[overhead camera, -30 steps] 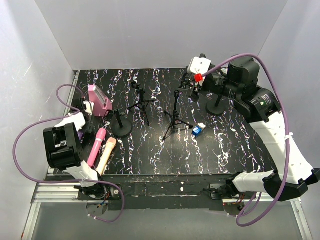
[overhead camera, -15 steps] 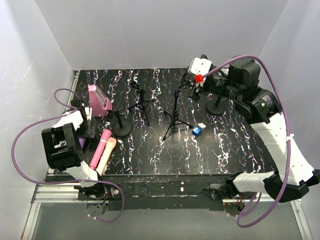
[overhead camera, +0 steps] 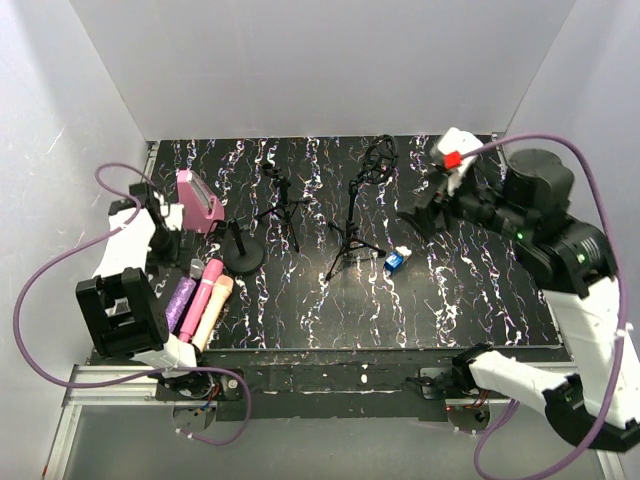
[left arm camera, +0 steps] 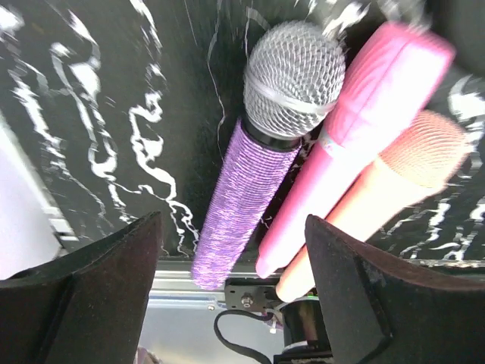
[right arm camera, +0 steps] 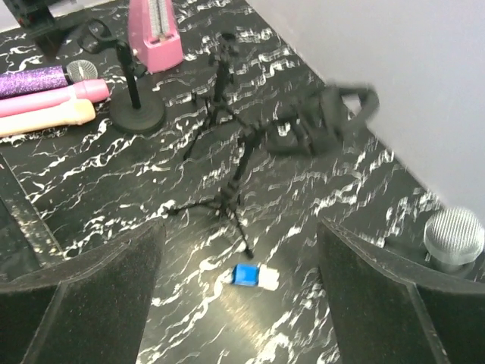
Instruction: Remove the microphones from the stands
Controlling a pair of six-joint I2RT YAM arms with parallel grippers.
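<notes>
Three mics point(overhead camera: 203, 297) lie loose at 9 o'clock, a silver mic point(right arm camera: 453, 236) at 3 o'clock seems not yet lifted; left gripper point(left arm camera: 235, 227) and right gripper point(right arm camera: 239, 235) gape empty.

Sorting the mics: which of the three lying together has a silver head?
The purple microphone, leftmost; the pink microphone and peach microphone have coloured heads.

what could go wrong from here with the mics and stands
1. The purple microphone, pink microphone and peach microphone lie touching near the table edge under the open left gripper. A nudge might roll one off.
2. The tripod stand looks light, and its clip is blurred. The open right gripper could tip it while going for the silver-headed microphone.
</notes>
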